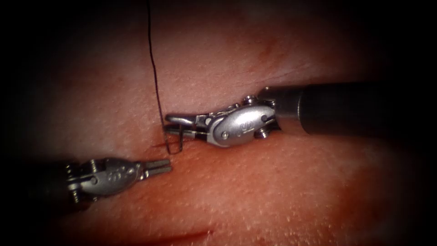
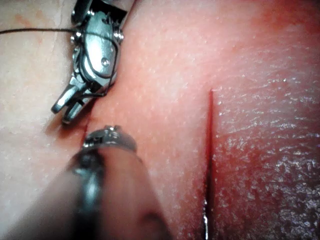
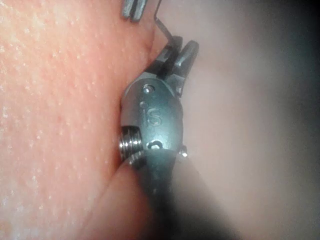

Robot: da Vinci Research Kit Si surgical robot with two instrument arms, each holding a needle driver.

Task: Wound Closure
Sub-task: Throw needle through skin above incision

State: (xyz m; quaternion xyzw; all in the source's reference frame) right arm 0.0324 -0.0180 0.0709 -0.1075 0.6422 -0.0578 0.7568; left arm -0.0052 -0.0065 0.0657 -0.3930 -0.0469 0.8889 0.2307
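Right tool (image 1: 175, 125) comes in from the right with its jaws a little apart, the needle (image 1: 175, 145) gripped between them; how far along the curve the grip sits is hard to make out, since the jaws cover that part; a loop of the thread hangs below the jaws and turns back up to them above the tissue (image 1: 282, 191), and where the needle's tip is I cannot tell; thread (image 1: 154, 73) runs from beside the jaw tips straight up and is cut off by the picture's upper edge; left tool (image 1: 159, 167) lies below and left of the loop, jaws closed on nothing, tips near the loop but apart from it; a red line of the cut (image 1: 182, 238) shows low on the tissue, its left end lost in the dark border; in the left wrist view the cut (image 2: 209, 160) is a long red slit, well apart from both tools.
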